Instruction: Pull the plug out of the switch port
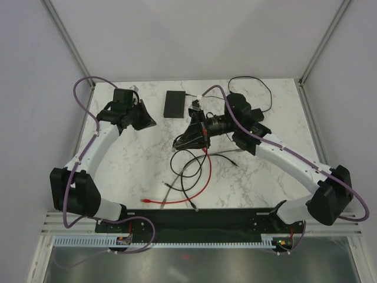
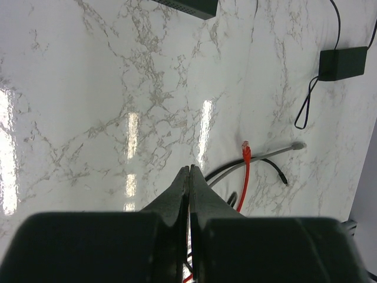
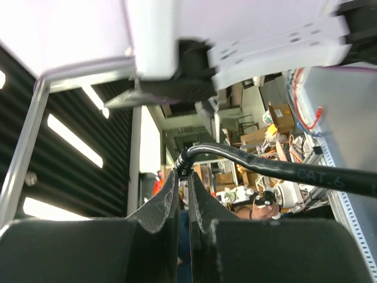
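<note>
The switch, a flat black box, lies at the back of the marble table; its corner shows at the top of the left wrist view. My right gripper hangs tilted in front of the switch, apart from it. In the right wrist view my right gripper is shut on the ribbed boot of the plug, and its black cable arcs away to the right. My left gripper hovers left of the switch, shut and empty.
Loose cables lie mid-table: a red cable with its plug, a grey cable and thin black ones. A small black power adapter with thin cords sits at the back right. Frame posts stand at the table's back corners.
</note>
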You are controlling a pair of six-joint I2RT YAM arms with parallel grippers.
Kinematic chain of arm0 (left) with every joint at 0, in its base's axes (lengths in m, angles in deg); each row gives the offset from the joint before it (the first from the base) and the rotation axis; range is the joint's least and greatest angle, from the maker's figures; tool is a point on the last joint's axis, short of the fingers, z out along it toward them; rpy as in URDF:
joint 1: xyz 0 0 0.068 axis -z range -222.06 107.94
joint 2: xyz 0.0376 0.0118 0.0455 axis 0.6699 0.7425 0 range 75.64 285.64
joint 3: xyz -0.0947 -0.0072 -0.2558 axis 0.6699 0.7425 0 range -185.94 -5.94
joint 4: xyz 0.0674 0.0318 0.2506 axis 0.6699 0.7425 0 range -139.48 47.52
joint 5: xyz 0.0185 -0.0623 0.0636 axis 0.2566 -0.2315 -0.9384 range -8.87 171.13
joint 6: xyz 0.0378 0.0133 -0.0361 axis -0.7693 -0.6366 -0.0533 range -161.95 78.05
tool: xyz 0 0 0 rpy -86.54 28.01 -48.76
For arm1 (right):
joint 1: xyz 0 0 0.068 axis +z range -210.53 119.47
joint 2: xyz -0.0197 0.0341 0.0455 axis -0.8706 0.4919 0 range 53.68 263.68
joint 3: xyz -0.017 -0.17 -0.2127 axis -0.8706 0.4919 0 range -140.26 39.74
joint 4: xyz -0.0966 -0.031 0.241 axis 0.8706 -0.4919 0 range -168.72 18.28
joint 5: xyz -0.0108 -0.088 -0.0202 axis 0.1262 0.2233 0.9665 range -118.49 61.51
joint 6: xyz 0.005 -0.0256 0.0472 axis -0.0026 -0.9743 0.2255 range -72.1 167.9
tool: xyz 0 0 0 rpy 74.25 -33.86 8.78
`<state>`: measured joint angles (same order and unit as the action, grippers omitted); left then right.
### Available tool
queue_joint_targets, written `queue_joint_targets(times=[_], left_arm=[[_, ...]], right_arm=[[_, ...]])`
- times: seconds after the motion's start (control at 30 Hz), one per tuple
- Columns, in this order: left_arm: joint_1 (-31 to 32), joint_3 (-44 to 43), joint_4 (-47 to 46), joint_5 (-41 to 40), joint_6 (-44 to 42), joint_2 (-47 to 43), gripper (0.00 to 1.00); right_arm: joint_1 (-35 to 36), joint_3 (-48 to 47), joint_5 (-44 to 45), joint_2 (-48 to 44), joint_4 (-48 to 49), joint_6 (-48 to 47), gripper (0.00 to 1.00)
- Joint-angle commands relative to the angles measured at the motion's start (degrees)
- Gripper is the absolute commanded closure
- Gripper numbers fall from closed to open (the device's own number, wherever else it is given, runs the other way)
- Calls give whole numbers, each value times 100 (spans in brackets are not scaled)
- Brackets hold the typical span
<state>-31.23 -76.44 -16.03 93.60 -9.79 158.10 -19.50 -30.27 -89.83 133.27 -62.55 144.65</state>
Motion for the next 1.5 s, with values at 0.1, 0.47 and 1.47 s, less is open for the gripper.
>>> queue_joint_targets(times=[0.1,0.47,1.47], left_arm=[[-55,-43,-41,-34,-210,-309,98],[-125,-403,-41,-34,-210,113,98],[-55,-780,-41,-34,-210,1482,98]], right_arm=[[27,506,614,680,-644,-859,99],[98,472,562,2402,-837,-1667,91],[-1379,-1626,4824,3183,-796,-3462,48]])
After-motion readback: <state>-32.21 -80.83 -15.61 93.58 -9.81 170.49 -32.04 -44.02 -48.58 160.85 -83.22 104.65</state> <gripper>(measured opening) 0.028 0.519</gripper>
